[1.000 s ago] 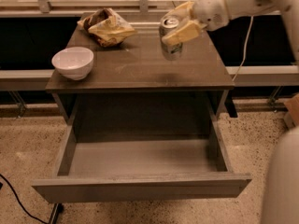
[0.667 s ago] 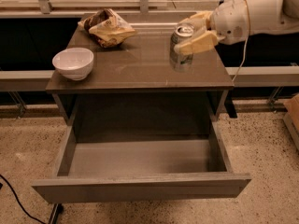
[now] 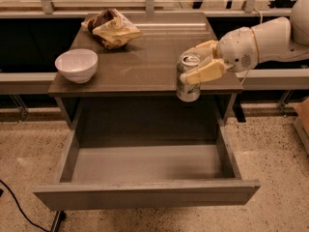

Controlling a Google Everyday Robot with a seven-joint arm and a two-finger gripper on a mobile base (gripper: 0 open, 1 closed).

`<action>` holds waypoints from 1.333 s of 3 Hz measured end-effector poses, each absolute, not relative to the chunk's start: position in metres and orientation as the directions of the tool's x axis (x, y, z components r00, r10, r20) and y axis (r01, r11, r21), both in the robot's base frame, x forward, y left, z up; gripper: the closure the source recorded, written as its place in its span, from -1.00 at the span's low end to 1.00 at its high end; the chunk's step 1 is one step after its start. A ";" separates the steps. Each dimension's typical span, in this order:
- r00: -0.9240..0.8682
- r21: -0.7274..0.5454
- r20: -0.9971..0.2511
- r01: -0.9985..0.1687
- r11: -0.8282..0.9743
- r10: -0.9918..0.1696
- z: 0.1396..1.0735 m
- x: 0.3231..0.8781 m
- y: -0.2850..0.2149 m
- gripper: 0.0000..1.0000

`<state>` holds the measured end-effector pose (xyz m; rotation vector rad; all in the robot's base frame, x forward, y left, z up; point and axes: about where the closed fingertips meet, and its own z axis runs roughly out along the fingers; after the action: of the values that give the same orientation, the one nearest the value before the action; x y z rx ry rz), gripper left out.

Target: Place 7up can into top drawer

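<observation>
1. The cream-fingered two-finger gripper (image 3: 192, 63) reaches in from the right on a white arm, its fingers clamped on the small silver-white aluminium 7up can with green markings (image 3: 187, 88).
2. The can is held upright in the air at the front right edge of the brown cabinet top (image 3: 145, 62), above the wide shallow grey top drawer (image 3: 145, 164).
3. The drawer is pulled out, showing its smooth grey inside.
4. A white round bowl (image 3: 76, 65) sits at the top's left front; a crumpled yellow-brown snack bag (image 3: 112, 28) lies at the back.
</observation>
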<state>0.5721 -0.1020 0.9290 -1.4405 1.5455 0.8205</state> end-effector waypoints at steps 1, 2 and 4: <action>0.007 -0.055 -0.949 -0.988 0.144 -0.314 0.908 0.585 -0.100 1.00; 0.031 -0.062 -0.983 -0.984 0.167 -0.179 0.868 0.584 -0.079 1.00; 0.066 -0.077 -0.991 -0.994 0.084 -0.117 0.765 0.574 -0.021 1.00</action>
<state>0.5743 -0.0211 0.7651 -1.2589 1.2790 1.0348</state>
